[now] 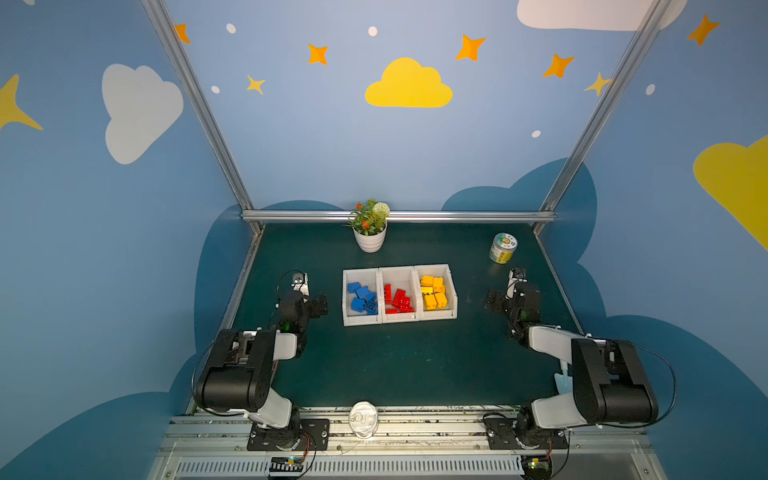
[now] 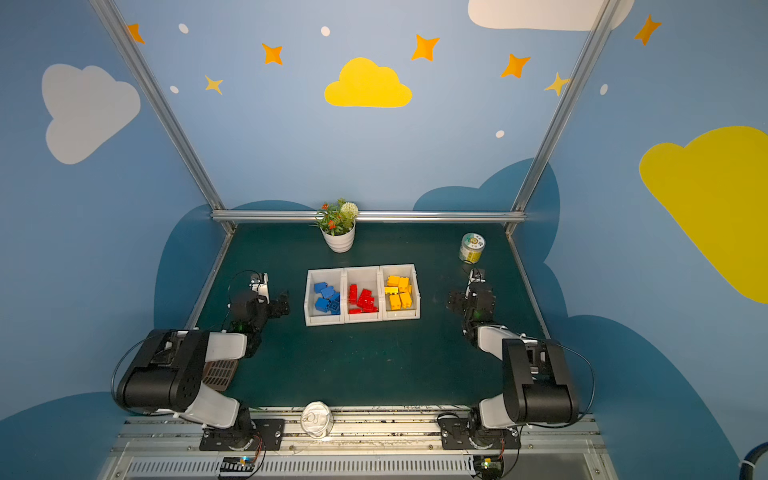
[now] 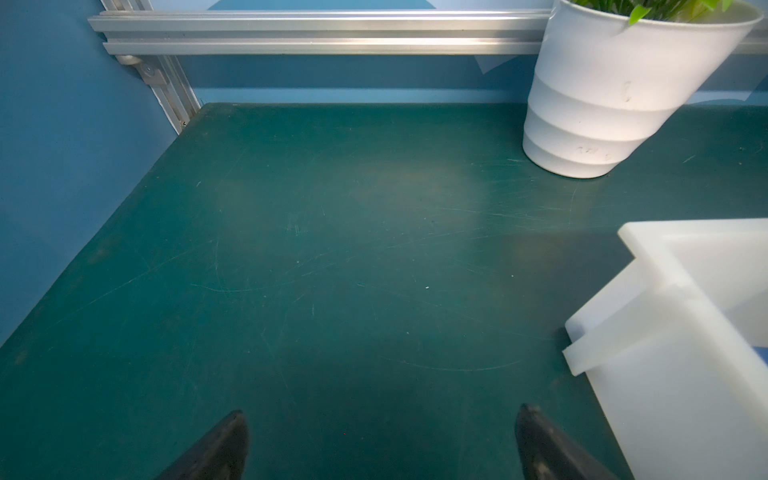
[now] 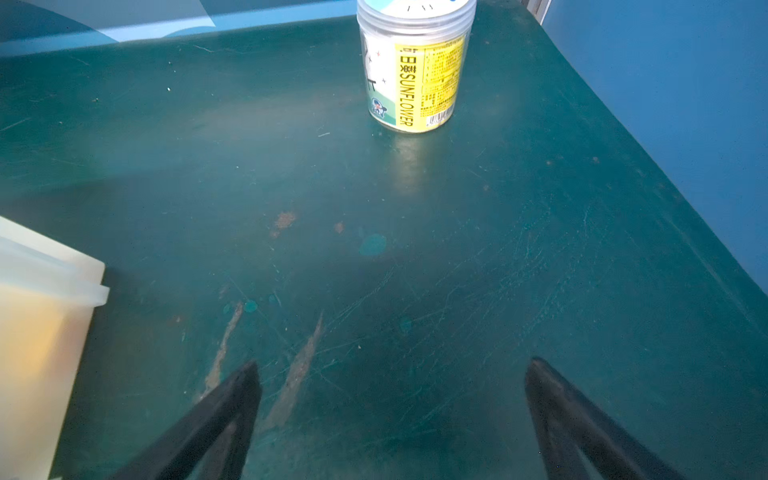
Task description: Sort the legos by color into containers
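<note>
Closest in, on the front rail (image 1: 436, 426): round clear object (image 1: 363, 419), too glary to identify. Beyond it, midway across the green table (image 1: 395, 365): containers (image 1: 400, 318), three white open-top bins joined in a row, upright. Legos inside, one colour per bin in both top views: blue legos (image 1: 362, 298) heaped in the left bin, red legos (image 1: 398, 299) in the middle bin, yellow legos (image 1: 434, 291) in the right bin. Exact count hard to tell from the piles.

Off to the left of the bins, apart from them: left gripper (image 3: 382, 417). Jaws spread wide, holding nothing, only bare scratched table between them. Faces the back rail (image 3: 324, 31) in its wrist view, with a white corner of the containers (image 3: 685, 374) close by and the white ribbed flower pot (image 3: 615, 95) further off, upright on the table.

Off to the right of the bins, also apart from them: right gripper (image 4: 394, 365). Jaws equally wide, empty, over scuffed table with brown scrape marks. Shows in its wrist view the yellow-labelled can (image 4: 415, 75) upright ahead, plus a translucent bin wall with yellow glowing through. Pot near the back edge behind the bins; can near the back right corner.
</note>
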